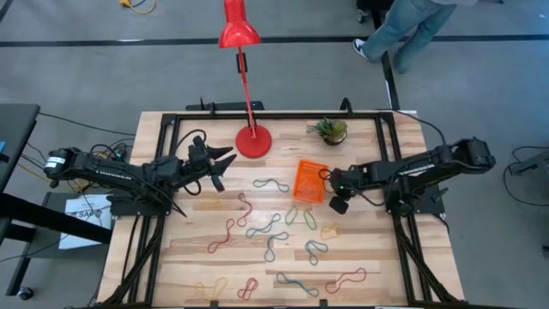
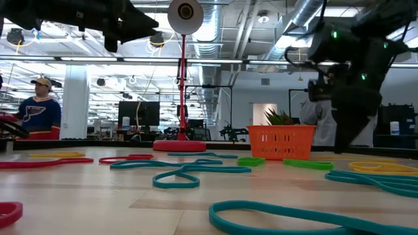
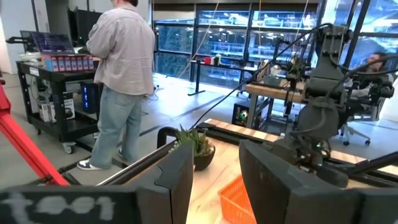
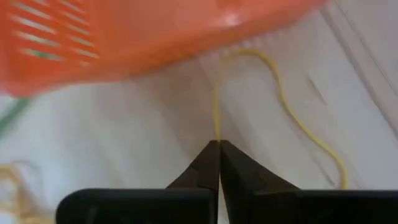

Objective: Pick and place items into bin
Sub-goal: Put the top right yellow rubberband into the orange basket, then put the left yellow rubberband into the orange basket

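Thin floppy yellow rubber band (image 4: 280,102) dangling in a slack loop, pinched between the pressed-together fingers of the right gripper (image 4: 218,144) just beside the small orange slatted plastic bin (image 1: 310,181). Inside the bin, contents hard to make out. Left gripper (image 1: 225,165) partly open, hovering near the red lamp base (image 1: 253,141).

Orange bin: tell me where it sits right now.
In the high view, the orange bin sits right of centre on the table, between the red lamp base and the right gripper, just below the potted plant.
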